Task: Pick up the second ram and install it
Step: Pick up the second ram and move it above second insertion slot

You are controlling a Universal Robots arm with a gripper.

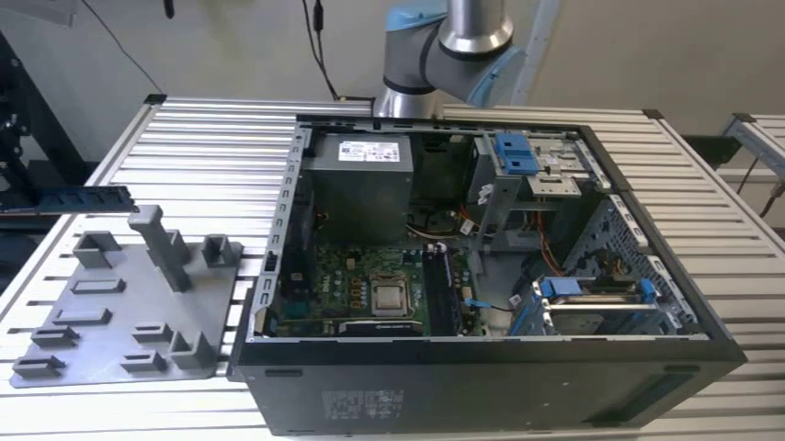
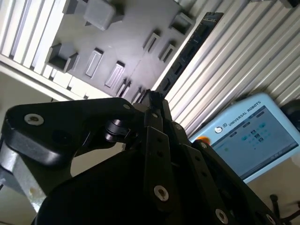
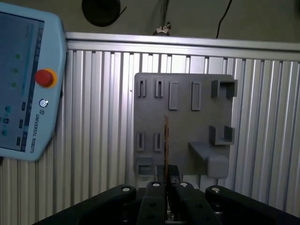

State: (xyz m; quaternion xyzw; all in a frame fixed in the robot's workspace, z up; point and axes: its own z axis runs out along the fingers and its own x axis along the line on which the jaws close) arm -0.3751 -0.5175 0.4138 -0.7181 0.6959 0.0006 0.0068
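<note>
The gripper (image 3: 165, 181) is closed on the second ram (image 1: 73, 198). One part of the stick is clamped between the jaws and the rest sticks out past them. It is held clear of the grey tray (image 1: 123, 322), which lies beyond the jaws. In the first wrist view the stick is seen edge-on, running straight out from the jaws. In the exterior view its long axis is seen about level. The free end is aimed away from the jaws toward the open computer case (image 1: 491, 386), well apart.

Bright, even light; soft shadows.
</note>
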